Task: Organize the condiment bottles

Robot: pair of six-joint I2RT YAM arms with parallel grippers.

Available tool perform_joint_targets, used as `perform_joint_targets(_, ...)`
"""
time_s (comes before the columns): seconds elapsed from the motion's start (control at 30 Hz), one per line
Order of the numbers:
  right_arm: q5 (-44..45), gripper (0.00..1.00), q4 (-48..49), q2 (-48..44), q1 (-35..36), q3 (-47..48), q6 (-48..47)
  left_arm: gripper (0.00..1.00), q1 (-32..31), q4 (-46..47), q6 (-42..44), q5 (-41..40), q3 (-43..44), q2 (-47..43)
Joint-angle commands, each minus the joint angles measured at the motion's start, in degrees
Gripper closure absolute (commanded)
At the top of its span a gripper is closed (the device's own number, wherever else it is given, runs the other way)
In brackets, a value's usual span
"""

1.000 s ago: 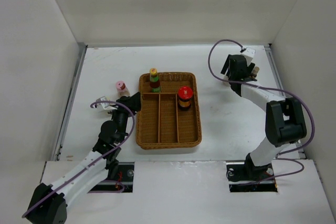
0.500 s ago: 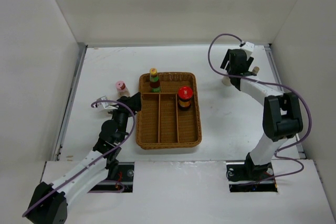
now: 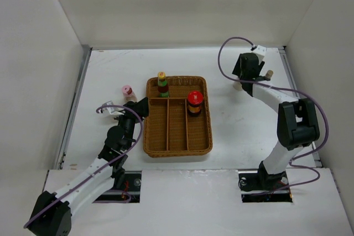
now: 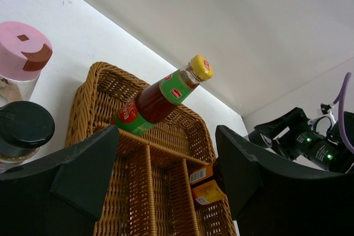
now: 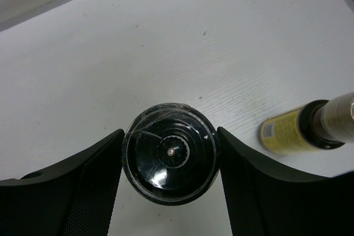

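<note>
reaching to the far right of the table, the right arm stretches out from its base with the wrist bent downward. the right gripper points down at a slant over a dark-topped jar, one finger on each side. the pads lie right against the jar's sides, but whether they are pressing it cannot be told. a tan-capped bottle lies on its side just beside it. the left arm lies low and folded, with the left gripper spread wide and holding nothing at the left edge of the wicker tray. a yellow-capped bottle leans in the tray's far compartment and a red-capped jar stands in the right one. a pink-capped jar and a black-capped jar stand outside the tray to its left.
</note>
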Motion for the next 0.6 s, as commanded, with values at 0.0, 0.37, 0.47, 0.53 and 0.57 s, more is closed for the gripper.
perform_joint_targets(0.0, 0.2, 0.51, 3.5, -7.1, 3.2, 0.4, -1.0, 0.3, 0.4, 2.3, -0.6, 0.2, 0.4, -0.5)
perform_joint_targets(0.37, -3.5, 0.49, 2.5, -12.8, 18.4, 7.4, -4.5, 0.3, 0.2, 2.4, -0.8, 0.3, 0.7, 0.6)
perform_joint_targets(0.47, -6.0, 0.49, 2.8, -10.9, 21.2, 10.2, -3.8, 0.3, 0.3, 2.4, -0.8, 0.4, 0.5, 0.3)
perform_joint_targets(0.53, -8.1, 0.49, 3.1, -9.1, 22.8, 12.0, -3.1, 0.3, 0.2, 2.4, -0.8, 0.3, 0.4, 0.0)
perform_joint_targets(0.57, -9.0, 0.49, 3.1, -8.0, 23.5, 12.9, -2.4, 0.3, 0.4, 2.4, -0.8, 0.4, 0.5, 0.1)
